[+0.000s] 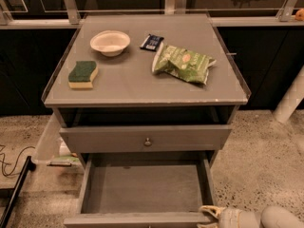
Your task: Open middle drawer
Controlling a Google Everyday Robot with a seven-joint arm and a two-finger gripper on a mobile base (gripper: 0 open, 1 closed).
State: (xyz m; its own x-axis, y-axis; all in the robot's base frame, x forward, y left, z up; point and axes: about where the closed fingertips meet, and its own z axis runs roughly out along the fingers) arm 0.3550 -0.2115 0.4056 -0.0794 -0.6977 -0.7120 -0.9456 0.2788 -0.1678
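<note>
The middle drawer (142, 189) of the grey cabinet stands pulled far out. It is a shallow, empty box, and its low front (137, 220) reaches the frame's lower edge. Its knob is out of view. Above it, a drawer front (104, 139) with a small round knob (147, 141) is closed. My gripper (212, 213), pale with a rounded white arm behind it (280, 218), sits at the open drawer's front right corner, at the bottom right of the view.
On the cabinet top (128, 87) lie a white bowl (109, 42), a green-and-yellow sponge (83, 74), a green chip bag (183, 63) and a small dark packet (151, 42). A black cable (9, 163) lies on the speckled floor to the left. A white post (289, 103) stands at right.
</note>
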